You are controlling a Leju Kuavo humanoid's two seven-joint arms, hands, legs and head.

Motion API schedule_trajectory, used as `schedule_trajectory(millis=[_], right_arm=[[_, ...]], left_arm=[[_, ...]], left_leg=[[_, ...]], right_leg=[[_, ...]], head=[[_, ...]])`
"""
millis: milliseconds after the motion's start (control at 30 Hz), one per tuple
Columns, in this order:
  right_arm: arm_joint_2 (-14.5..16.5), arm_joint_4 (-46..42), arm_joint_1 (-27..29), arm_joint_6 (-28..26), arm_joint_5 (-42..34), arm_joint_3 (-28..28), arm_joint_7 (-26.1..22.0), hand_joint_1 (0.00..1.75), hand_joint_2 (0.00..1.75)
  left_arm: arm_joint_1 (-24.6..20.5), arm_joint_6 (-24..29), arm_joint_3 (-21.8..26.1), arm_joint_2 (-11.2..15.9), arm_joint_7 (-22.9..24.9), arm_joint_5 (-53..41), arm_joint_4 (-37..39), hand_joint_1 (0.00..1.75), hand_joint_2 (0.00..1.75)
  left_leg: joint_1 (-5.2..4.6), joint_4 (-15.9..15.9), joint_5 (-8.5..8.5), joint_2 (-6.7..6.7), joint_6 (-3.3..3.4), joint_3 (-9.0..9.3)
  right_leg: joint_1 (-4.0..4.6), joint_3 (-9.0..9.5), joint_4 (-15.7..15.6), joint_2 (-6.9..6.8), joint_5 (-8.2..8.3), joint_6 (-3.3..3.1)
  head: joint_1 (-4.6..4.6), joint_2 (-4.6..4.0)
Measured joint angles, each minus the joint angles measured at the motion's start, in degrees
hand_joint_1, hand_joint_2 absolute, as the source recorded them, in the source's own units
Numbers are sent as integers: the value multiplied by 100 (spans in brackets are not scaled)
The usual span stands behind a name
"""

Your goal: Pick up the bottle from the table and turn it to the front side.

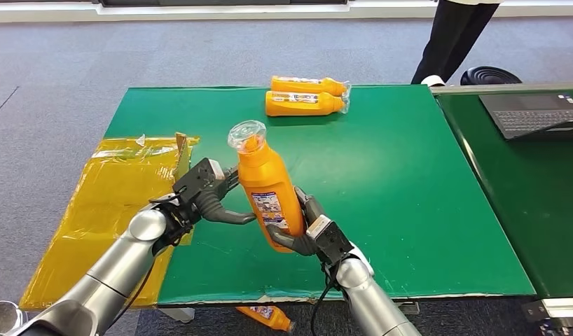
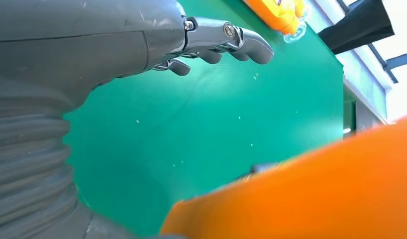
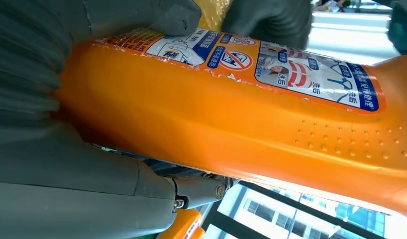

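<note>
An orange bottle (image 1: 266, 189) with a clear cap and a printed label is held tilted above the green table (image 1: 396, 182), cap toward the far side. My right hand (image 1: 308, 227) grips its lower end from the right; in the right wrist view the thumb and fingers (image 3: 67, 189) wrap the bottle body (image 3: 216, 124) with the label showing. My left hand (image 1: 206, 192) is at the bottle's left side, one finger reaching its lower body. In the left wrist view its fingers (image 2: 241, 40) are spread, with a gap to the bottle (image 2: 316, 199).
Two more orange bottles (image 1: 305, 103) lie side by side at the table's far edge. A yellow plastic sheet (image 1: 115, 203) covers the table's left end. A laptop (image 1: 532, 112) sits on the neighbouring table. A person (image 1: 455, 35) stands beyond. Another bottle (image 1: 266, 316) lies on the floor.
</note>
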Motion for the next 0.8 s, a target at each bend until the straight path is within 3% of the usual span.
schedule_trajectory(millis=[233, 500, 800], right_arm=[[-10, 37, 49, -2, -9, 16, -17, 175, 175], [-12, -39, 62, -26, -67, 16, 30, 175, 175], [-45, 33, 123, -57, 16, 16, 54, 175, 175]], left_arm=[[-70, -210, -54, 362, 157, 452, -264, 0, 175], [-192, -98, -278, 735, 658, 1034, -1016, 0, 175], [343, -3, -492, 816, 36, 848, -1175, 0, 175]], left_leg=[[1, 0, 2, -3, -3, -4], [0, 0, 3, -3, -2, -5], [0, 0, 3, -3, -2, -8]], right_leg=[[-1, -2, 1, -3, 0, 0], [-2, -1, 1, -5, 1, -1], [-1, -5, 1, -5, 1, -1]], head=[[0, -1], [-1, -1], [0, 0]])
